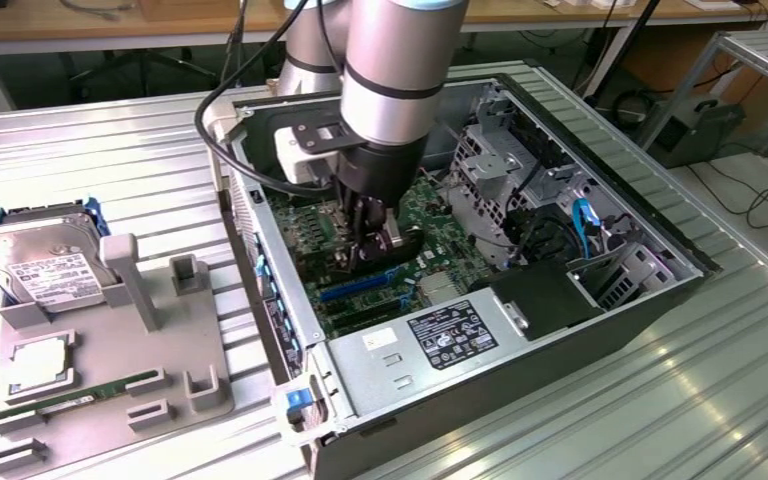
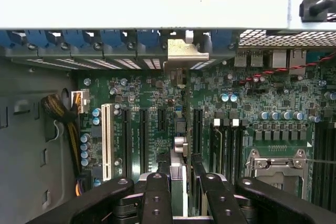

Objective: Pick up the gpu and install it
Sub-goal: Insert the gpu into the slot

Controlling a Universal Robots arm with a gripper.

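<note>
My gripper (image 1: 373,250) reaches down into the open computer case (image 1: 624,300), close over the green motherboard (image 1: 427,205). It is shut on the gpu (image 1: 392,242), which it holds upright on edge. In the wrist view the gripper (image 2: 179,162) has one black finger (image 2: 157,187) on each side of the card. The gpu (image 2: 179,142) runs edge-on away from the fingers to its silvery bracket (image 2: 184,53) at the case's rear slot openings. The card stands in line with the long expansion slots (image 2: 142,140); whether it is seated in one I cannot tell.
A grey fixture tray (image 1: 157,350) on the exterior view's left carries a hard drive (image 1: 37,262), a processor (image 1: 40,360) and a green memory stick (image 1: 77,395). Inside the case are the drive cage (image 1: 491,165), the power supply (image 1: 444,332) and blue bracket clips (image 2: 79,40). The table (image 1: 91,150) is ribbed metal.
</note>
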